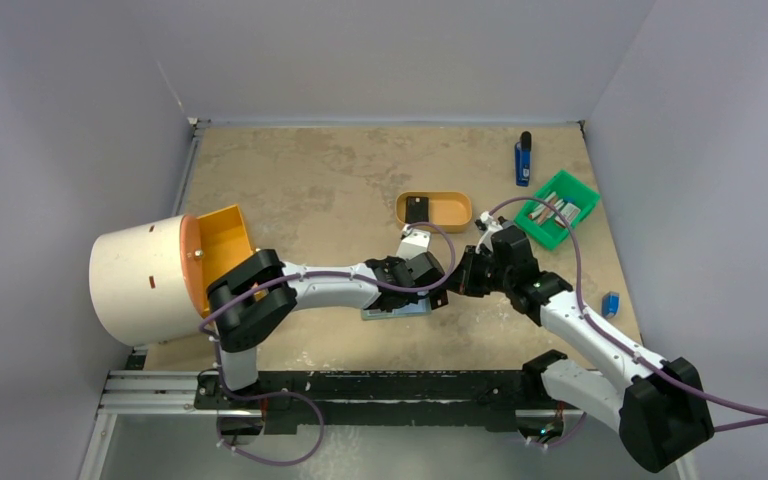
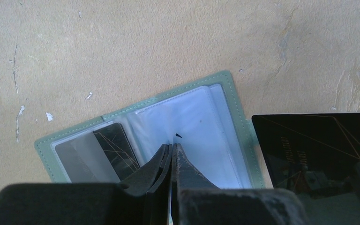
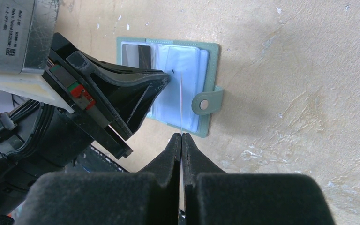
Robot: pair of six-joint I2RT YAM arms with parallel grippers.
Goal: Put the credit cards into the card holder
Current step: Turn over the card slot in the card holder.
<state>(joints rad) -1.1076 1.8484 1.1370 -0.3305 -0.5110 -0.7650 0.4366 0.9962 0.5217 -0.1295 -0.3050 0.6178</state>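
Note:
The sage-green card holder [image 2: 230, 89] lies open on the table, its clear sleeves up, and also shows in the top view [image 1: 392, 311] and the right wrist view [image 3: 213, 61] with its snap tab [image 3: 207, 103]. One black card [image 2: 115, 149] sits in its left sleeve. My left gripper [image 2: 172, 146] is shut with its tips pinching a clear sleeve near the holder's middle; its fingers [image 3: 152, 86] show in the right wrist view. My right gripper [image 3: 181, 136] is shut on a black credit card [image 2: 318, 154], seen edge-on [image 3: 181, 103], held upright just right of the holder.
A tan oval tray [image 1: 460, 207] with a small black square item [image 1: 417, 208] stands behind the grippers, a white part of my left gripper in front of it. A green basket [image 1: 560, 190], blue objects [image 1: 523, 158] [image 1: 611, 303] and a big white-and-orange bin [image 1: 155, 275] stand around.

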